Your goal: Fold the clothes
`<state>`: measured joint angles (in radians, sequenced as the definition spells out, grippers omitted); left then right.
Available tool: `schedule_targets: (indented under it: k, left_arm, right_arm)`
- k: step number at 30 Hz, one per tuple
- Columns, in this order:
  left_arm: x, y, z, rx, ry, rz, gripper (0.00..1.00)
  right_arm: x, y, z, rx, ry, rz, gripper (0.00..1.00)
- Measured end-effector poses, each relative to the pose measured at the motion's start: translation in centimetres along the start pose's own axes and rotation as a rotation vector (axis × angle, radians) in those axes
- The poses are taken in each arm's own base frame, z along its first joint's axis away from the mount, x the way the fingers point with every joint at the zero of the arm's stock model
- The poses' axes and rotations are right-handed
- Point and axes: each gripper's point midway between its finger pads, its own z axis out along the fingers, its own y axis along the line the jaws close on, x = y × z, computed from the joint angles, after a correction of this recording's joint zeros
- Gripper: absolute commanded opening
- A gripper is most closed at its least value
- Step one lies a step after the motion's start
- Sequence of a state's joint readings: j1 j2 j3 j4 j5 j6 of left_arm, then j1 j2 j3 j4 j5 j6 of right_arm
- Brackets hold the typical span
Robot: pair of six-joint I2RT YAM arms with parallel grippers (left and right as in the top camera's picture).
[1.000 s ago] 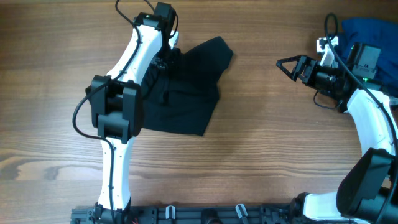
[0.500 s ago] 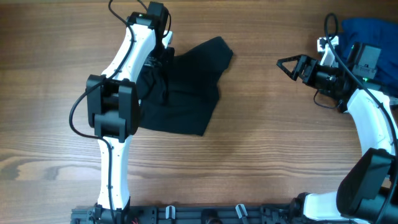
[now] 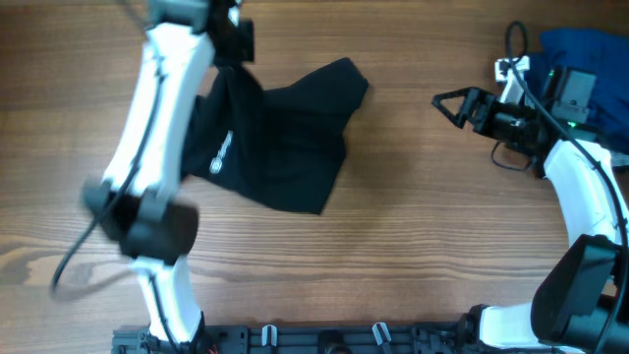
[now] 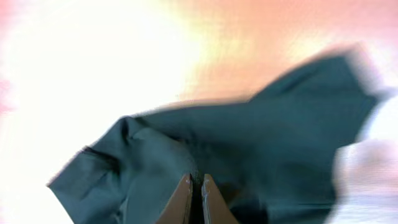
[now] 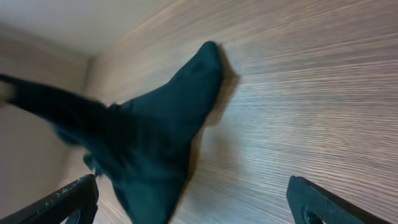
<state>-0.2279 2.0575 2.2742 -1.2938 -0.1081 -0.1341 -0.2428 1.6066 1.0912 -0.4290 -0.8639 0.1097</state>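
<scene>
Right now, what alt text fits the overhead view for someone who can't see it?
The left gripper, shut on the black garment, holds its edge above the wooden table. The right gripper hovers open, apart, beside a blue heap.

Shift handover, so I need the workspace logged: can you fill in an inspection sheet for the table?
Surface: wooden table, no spills seen.
Job's things: black garment, crumpled, white logo showing, one edge lifted.
Clutter: blue cloth heap at the far right corner.
Grippers: left gripper fingers shut on the garment; right gripper open, empty, apart from the garment.
Cables: black cables loop off both arms.
Surroundings: black rail along the near edge.
</scene>
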Motion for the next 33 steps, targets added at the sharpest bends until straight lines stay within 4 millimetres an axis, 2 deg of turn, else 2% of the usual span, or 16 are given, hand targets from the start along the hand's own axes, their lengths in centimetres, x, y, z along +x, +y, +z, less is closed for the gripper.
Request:
schedule_targets:
  k: [3,5,6,9,14,19,25,29,31,33]
  left_arm:
    - [-2.7,0.4,-8.5,0.046,-0.220,-0.035,0.04]
    - [-3.4,0.7,-12.6,0.067,-0.320,-0.046,0.04]
    - [-3.6,1.0,-15.9,0.084,-0.394,-0.057,0.04]
    - [-3.4,1.5,-19.5,0.100,-0.468,-0.067,0.04]
    - [-3.1,1.6,-20.1,0.101,-0.476,-0.067,0.04]
    - [-3.2,1.6,-20.0,0.102,-0.477,-0.069,0.04]
    - [-5.4,1.3,-21.5,0.127,-0.583,-0.086,0.04]
    - [-7.0,1.2,-24.4,0.159,-0.708,-0.109,0.04]
    - [-7.5,1.0,-26.9,0.185,-0.788,-0.118,0.04]
    - [-7.7,0.4,-30.7,0.232,-0.895,-0.119,0.04]
  right_arm:
    - [0.5,1.1,0.9,-0.017,0.024,-0.028,0.98]
    - [0.8,1.9,1.6,-0.030,0.038,-0.049,0.98]
    - [1.0,2.4,2.0,-0.037,0.047,-0.061,0.98]
    - [1.2,3.0,2.4,-0.048,0.054,-0.074,0.98]
    - [1.5,3.7,2.9,-0.058,0.067,-0.075,0.97]
    - [2.1,5.3,4.2,-0.072,0.089,-0.100,0.98]
    - [2.7,7.0,5.8,-0.070,0.100,-0.128,0.97]
    - [2.5,7.3,6.1,-0.067,0.094,-0.120,0.98]
    - [2.3,7.2,6.1,-0.062,0.086,-0.112,0.98]
    - [2.2,7.2,6.1,-0.059,0.080,-0.103,0.98]
